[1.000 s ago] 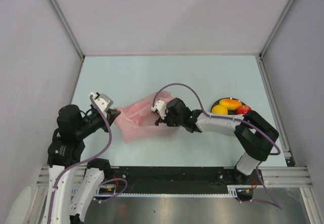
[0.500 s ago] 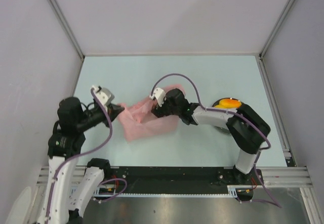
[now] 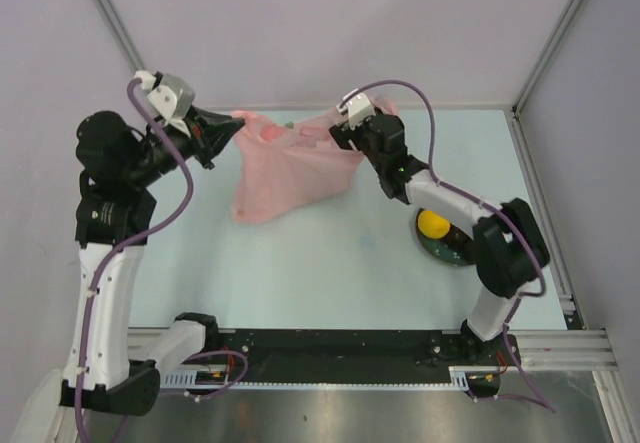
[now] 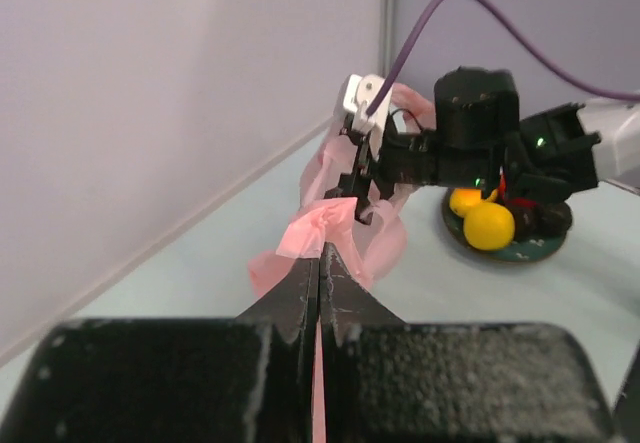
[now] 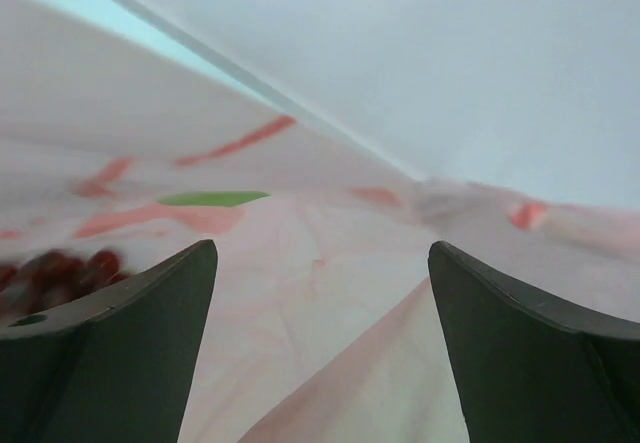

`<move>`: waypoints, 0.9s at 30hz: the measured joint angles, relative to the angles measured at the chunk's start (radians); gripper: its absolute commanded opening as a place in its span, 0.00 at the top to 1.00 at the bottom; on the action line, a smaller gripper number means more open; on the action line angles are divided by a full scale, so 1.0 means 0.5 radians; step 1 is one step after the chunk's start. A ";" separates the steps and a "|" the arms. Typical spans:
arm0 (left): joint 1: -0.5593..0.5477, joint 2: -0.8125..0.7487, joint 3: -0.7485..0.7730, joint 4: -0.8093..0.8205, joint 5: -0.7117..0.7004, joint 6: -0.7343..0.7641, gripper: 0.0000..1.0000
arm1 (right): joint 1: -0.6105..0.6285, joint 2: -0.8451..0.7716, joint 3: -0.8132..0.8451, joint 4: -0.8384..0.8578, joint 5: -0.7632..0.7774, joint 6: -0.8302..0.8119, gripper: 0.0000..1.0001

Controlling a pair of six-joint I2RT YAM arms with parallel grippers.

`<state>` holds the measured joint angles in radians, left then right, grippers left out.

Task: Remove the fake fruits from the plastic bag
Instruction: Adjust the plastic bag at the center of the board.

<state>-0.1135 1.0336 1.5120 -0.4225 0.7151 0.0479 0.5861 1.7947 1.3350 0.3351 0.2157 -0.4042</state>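
Pink crinkled plastic bag (image 3: 290, 168) hanging upper centre, clamped left gripper (image 4: 322, 248) pinching it; right gripper (image 5: 320, 248) gaping, probably reaching inside next.

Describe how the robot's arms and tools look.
The left arm and right arm each have white links, chunky black joints and a looping purple cable. The left tool and right tool each have two dark, wedge-shaped fingers with a grainy surface; a small white block sits at each wrist.
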 measured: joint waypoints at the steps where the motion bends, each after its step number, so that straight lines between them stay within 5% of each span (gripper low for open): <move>1: -0.006 -0.056 -0.060 0.009 0.005 -0.012 1.00 | 0.014 -0.108 -0.098 -0.020 -0.005 0.021 0.09; 6: -0.060 -0.476 -0.614 -0.156 0.062 0.008 1.00 | 0.210 -0.610 -0.761 -0.110 -0.124 0.093 0.09; 12: -0.134 -0.655 -1.111 -0.407 0.097 0.047 1.00 | 0.365 -0.676 -1.222 -0.375 -0.331 0.128 0.09; 27: -0.135 -0.589 -1.209 -0.403 -0.065 0.043 1.00 | 0.449 -0.367 -0.815 -0.236 -0.511 0.117 0.35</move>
<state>-0.1810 0.7391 0.9077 -0.6239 0.6827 0.0696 0.8104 1.6112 0.9276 0.2173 -0.0399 -0.3458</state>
